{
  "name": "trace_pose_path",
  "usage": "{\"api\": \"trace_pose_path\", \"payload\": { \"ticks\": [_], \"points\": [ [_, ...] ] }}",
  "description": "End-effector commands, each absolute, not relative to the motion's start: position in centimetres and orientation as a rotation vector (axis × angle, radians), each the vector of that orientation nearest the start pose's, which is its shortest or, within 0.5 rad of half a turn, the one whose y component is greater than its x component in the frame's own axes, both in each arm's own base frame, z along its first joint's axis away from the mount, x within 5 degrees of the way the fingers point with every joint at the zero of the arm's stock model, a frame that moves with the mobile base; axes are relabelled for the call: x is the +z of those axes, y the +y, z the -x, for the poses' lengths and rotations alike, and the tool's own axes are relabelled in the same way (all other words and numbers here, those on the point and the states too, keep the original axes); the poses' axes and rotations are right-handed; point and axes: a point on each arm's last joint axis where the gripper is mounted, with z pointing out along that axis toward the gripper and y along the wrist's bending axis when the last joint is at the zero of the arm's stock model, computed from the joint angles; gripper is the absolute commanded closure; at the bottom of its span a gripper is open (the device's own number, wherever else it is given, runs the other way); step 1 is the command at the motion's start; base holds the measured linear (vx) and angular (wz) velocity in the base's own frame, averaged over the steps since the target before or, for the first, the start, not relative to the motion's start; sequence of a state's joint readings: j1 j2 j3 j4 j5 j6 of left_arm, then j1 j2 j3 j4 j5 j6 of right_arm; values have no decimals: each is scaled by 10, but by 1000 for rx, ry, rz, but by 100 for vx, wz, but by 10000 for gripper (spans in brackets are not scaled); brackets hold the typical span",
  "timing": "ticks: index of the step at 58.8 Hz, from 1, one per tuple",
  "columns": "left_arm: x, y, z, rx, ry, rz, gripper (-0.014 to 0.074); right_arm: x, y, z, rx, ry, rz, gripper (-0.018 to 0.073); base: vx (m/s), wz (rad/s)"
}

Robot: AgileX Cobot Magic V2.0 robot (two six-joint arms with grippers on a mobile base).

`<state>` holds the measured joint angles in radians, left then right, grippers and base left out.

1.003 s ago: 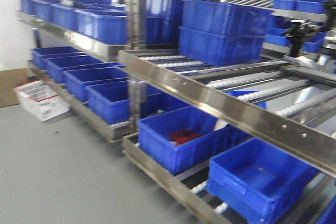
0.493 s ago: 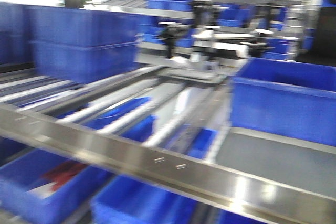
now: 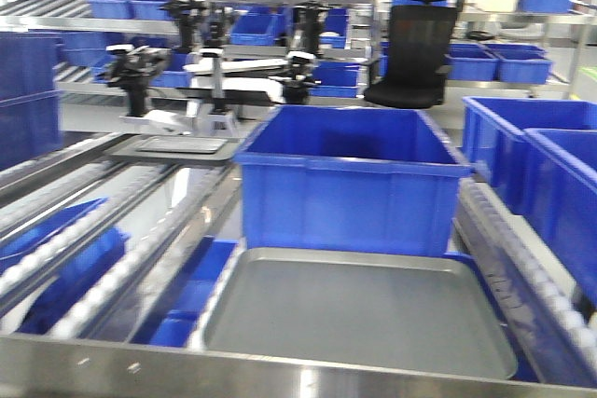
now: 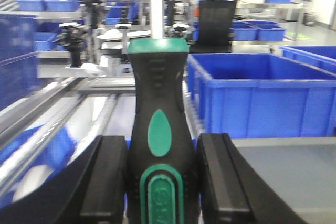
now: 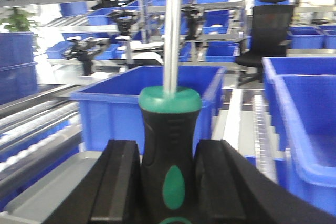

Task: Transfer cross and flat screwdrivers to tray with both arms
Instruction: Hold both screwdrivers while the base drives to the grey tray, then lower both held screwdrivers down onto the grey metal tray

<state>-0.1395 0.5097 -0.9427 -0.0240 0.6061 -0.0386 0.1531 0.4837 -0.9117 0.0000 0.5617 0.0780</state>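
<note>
Starting with the front view: where does the tray (image 3: 359, 309) lie? (Ana)

Near centre, wide, flat and grey with a low rim and rounded corners, on a steel shelf (image 3: 280, 379). A blue bin (image 3: 350, 179) stands just behind it. Roller rails (image 3: 112, 275) run along the left, and a black office chair (image 3: 410, 53) stands far back among more blue bins. (Ben)

And the left wrist view? (Ana)

The left gripper (image 4: 163, 177) is clamped on a screwdriver (image 4: 157, 87), black pads pressing both sides of the chunky black-and-green handle. The thin steel shaft runs up out of the picture. The tray shows at lower right, past the claw, and the tool is not touching it. (Ben)

The right wrist view? (Ana)

The right gripper (image 5: 168, 182) squeezes the second screwdriver (image 5: 169, 124) the same way, handle upright, shaft rising out of the top. The tray lies at lower left with the bin behind it, apart from the tool. (Ben)
</note>
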Motion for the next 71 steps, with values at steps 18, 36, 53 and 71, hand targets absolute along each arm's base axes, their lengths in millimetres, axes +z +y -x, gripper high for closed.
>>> {"api": "trace_pose_path", "payload": {
  "ticks": [18,36,53,71],
  "points": [
    [446,-11,-69,-186,1550,-66,596,443,9,-63,176,1502,59,567,14,-29],
    [446,-11,-69,-186,1550,-66,596,443,9,-63,176,1502,59,567,6,-11],
    [446,-11,-69,-186,1550,-66,596,443,9,-63,176,1502,59,567,0,-2],
    [446,-11,-69,-186,1550,-66,596,448,9,-63,178,1456,57,567,0,0]
  ]
}}
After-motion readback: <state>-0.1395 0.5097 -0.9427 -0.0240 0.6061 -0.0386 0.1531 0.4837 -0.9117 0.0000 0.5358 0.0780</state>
